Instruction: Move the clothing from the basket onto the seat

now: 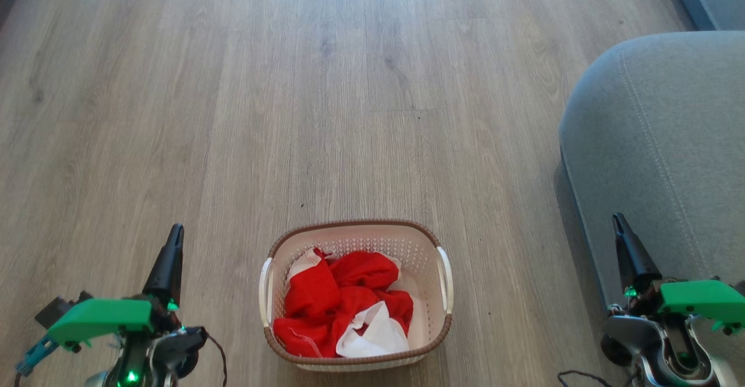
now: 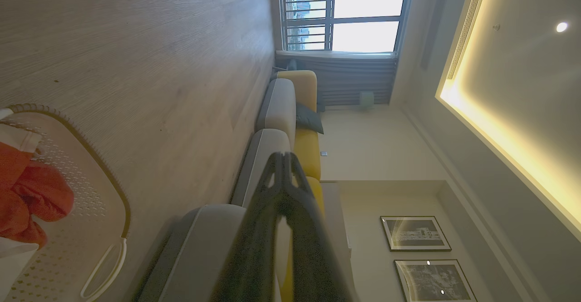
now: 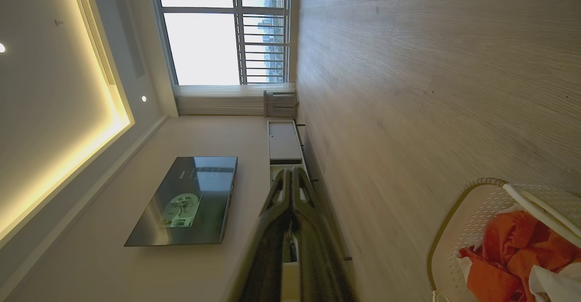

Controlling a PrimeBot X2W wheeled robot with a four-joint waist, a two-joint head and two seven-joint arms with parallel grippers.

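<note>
- On pale wood-grain plank floor: small cream perforated plastic basket, rounded rectangle, brown woven-look rim, white side handles.
- Crumpled soft red-and-white fabric clothing heaped inside basket.
- Large grey upholstered seat, rounded edge, stitched seams, right of basket, apart.
- Left tool, right tool: dark tapered fingers pressed together, holding nothing.

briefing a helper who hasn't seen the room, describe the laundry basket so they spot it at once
On the pale wood floor, left of the big grey seat cushion, stands a small cream perforated laundry basket. Its brown woven-look rim, white side handles and the red-and-white clothing heaped inside set it apart.
</note>
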